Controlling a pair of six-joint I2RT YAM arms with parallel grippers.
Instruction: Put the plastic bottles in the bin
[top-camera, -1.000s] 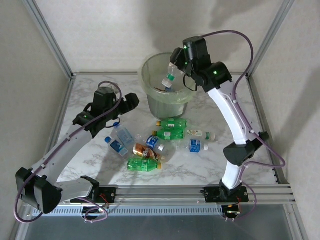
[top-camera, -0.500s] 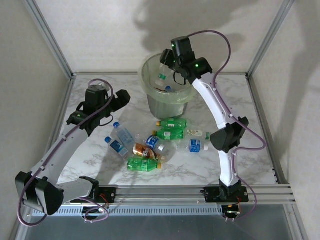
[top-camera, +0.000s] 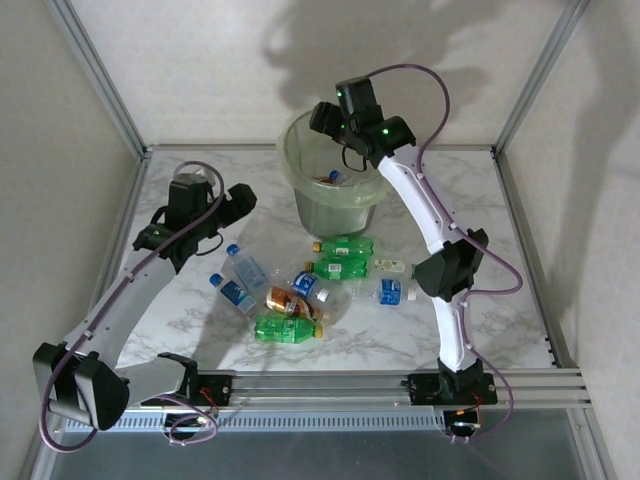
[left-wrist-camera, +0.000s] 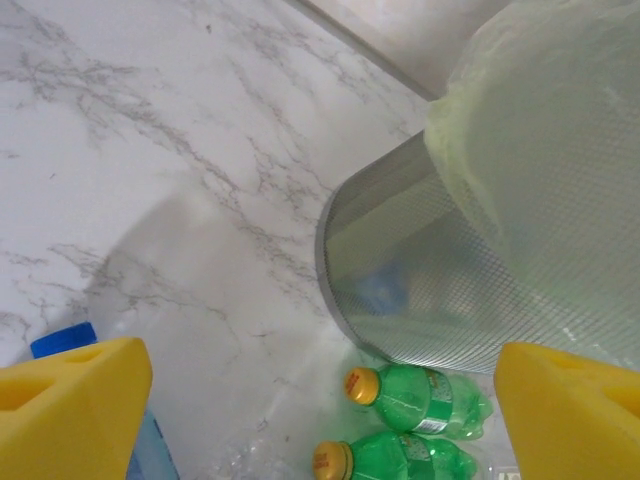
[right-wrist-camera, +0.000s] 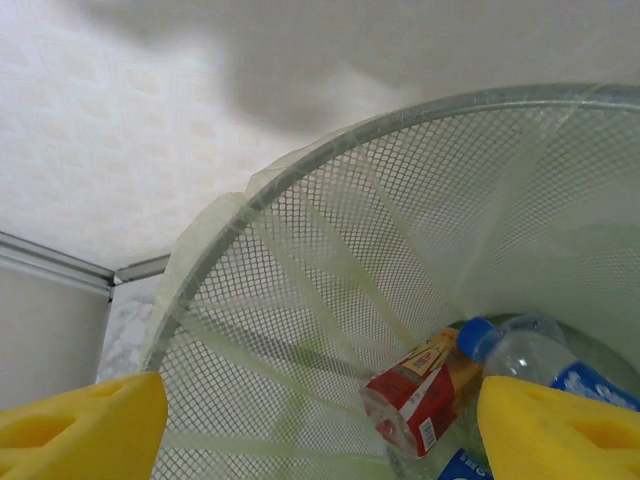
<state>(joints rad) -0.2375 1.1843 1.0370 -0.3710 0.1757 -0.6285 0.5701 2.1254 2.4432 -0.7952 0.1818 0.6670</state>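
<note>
The right gripper (right-wrist-camera: 320, 440) is hanging over the bin (right-wrist-camera: 300, 160), its 2 yellow fingers (right-wrist-camera: 80, 425) standing wide apart with nothing between them. Below and beyond the fingertips, a red-labelled bottle (right-wrist-camera: 415, 390) and a clear blue-capped bottle (right-wrist-camera: 520, 350) are lying at the bottom of the liner (right-wrist-camera: 215, 230).

The left gripper (left-wrist-camera: 320, 420) is hovering above the table (left-wrist-camera: 150, 150), its fingers likewise spread and empty. 2 green bottles (left-wrist-camera: 415, 395) are lying just ahead, between its fingertips, and another bottle's blue cap (left-wrist-camera: 60, 342) is sitting just beside one finger.

The thin liner is probably the main hazard: a right fingertip catching it while rising could drag the bag off the rim. On the left, fingers coming down on round, closely packed bottles could send them rolling or pinch 2 together.
</note>
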